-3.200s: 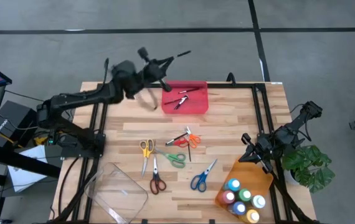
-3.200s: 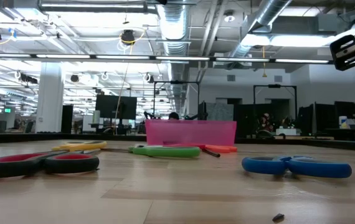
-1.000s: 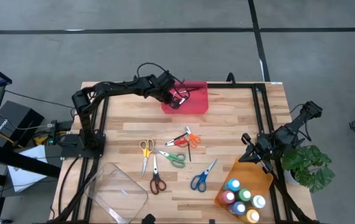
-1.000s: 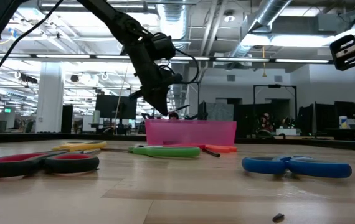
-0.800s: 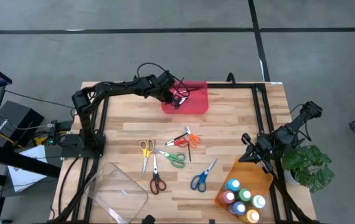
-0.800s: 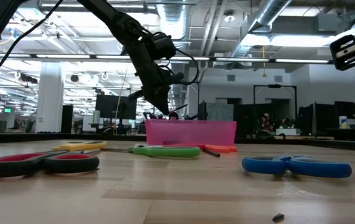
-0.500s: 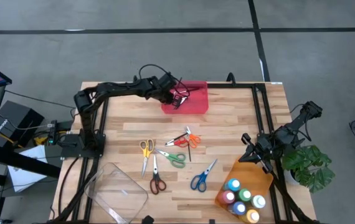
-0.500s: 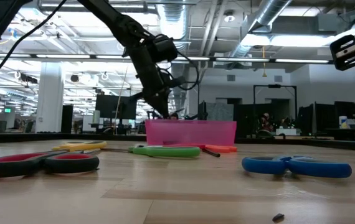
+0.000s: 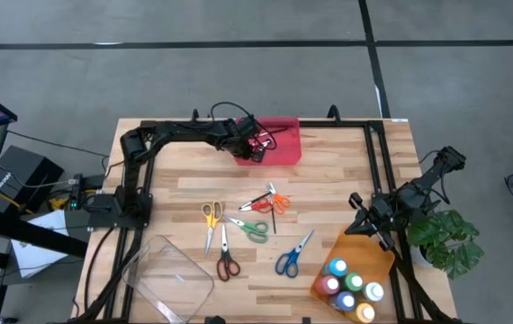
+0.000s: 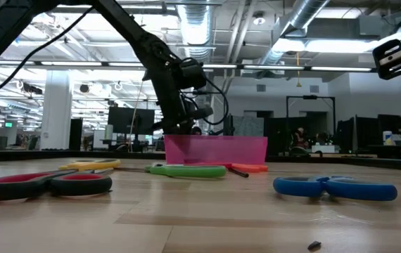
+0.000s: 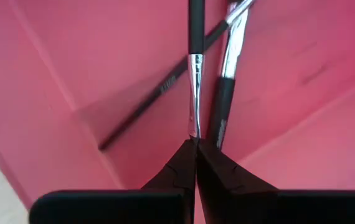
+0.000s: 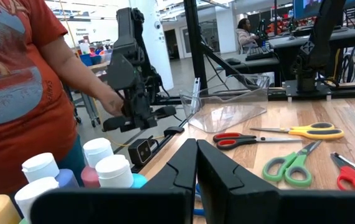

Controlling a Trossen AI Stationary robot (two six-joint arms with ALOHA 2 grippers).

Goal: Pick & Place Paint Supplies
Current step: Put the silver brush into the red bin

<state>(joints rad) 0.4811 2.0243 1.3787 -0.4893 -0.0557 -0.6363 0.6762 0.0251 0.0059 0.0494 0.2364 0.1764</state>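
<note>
A red tray [image 9: 279,142] stands at the table's far edge with thin dark brushes [image 11: 222,106] lying in it. My left gripper [image 9: 255,149] reaches down into the tray's left part, shut on one brush [image 11: 194,68]; in the low view the tray wall [image 10: 214,149] hides its fingertips. Several scissors lie flat mid-table: yellow [image 9: 211,216], red [image 9: 228,263], green [image 9: 253,230], blue [image 9: 290,257] and a small orange pair [image 9: 273,200]. White-capped paint bottles [image 9: 350,284] stand in an orange tray. My right gripper [image 12: 196,163] rests shut at the right edge. My left gripper pinches the brush's thin tip end [image 11: 194,132], just below the silver ferrule, between its two fingertips. The fingers slant down into the tray from the table's left. The brush runs on ahead in line with the fingers, over the tray floor; whether it touches the floor I cannot tell.
A clear plastic tray [image 9: 172,275] sits at the near left corner. A potted plant [image 9: 451,239] stands past the right edge. A person in an orange shirt [image 12: 15,93] stands beyond the table's near side. Bare wood lies between the red tray and the scissors.
My left gripper has sunk into the red tray with the brush, moving slightly toward the table's near edge, and has rolled about its own axis. It stays shut on the brush. In the low view its fingertips have dropped behind the tray wall.
</note>
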